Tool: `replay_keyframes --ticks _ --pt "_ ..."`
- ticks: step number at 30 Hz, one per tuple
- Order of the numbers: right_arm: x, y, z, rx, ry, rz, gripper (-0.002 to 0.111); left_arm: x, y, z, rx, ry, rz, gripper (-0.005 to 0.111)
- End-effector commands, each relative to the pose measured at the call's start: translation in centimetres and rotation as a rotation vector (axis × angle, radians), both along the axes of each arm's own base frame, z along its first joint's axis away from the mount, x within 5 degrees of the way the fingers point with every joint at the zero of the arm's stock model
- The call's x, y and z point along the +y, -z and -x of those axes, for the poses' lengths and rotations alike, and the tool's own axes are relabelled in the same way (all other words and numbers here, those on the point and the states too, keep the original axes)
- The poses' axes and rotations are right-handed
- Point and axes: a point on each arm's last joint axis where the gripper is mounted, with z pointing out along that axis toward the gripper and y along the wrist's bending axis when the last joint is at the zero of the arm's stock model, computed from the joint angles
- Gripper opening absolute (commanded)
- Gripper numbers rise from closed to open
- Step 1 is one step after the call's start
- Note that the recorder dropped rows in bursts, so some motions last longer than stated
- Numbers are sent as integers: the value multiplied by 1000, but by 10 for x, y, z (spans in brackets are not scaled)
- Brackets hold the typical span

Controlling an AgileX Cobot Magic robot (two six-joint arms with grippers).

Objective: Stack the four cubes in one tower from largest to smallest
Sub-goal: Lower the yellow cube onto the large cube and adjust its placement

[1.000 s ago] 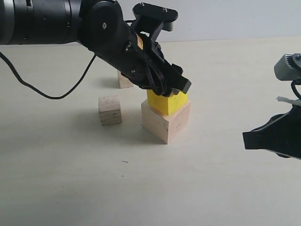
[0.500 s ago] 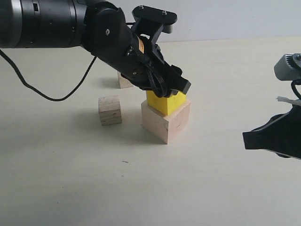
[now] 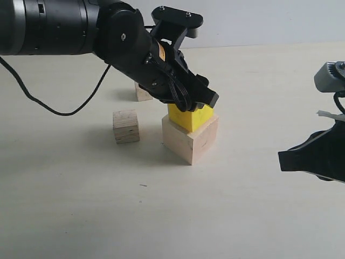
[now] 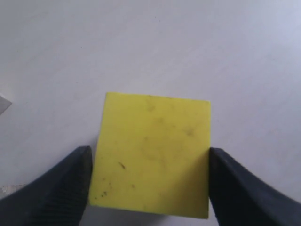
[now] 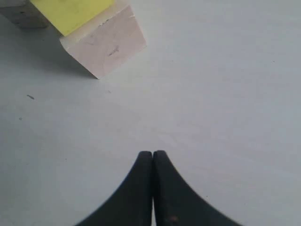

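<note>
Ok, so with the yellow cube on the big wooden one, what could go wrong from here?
The bright yellow cube, gripped by the left end effector, seems to sit near one edge of the large pale wooden cube, so it might shift or tip on release. The small pale wooden cube lies right behind the left arm; pulling back could knock it.

Robot lab bench; bare pale tabletop [image 3: 81, 216], plain wall [image 3: 269, 21]
</note>
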Motion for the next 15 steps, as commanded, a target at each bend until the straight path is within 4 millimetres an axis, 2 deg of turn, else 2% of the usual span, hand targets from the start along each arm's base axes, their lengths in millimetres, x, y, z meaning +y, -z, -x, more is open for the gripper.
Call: replay_keyframes --ticks 1,15 --pt "1 -2 -1 -7 0 -4 0 0 -2 -1 -4 -11 19 67" --pt "1 -2 -1 -7 0 -4 0 -5 -4 4 -4 6 24 70"
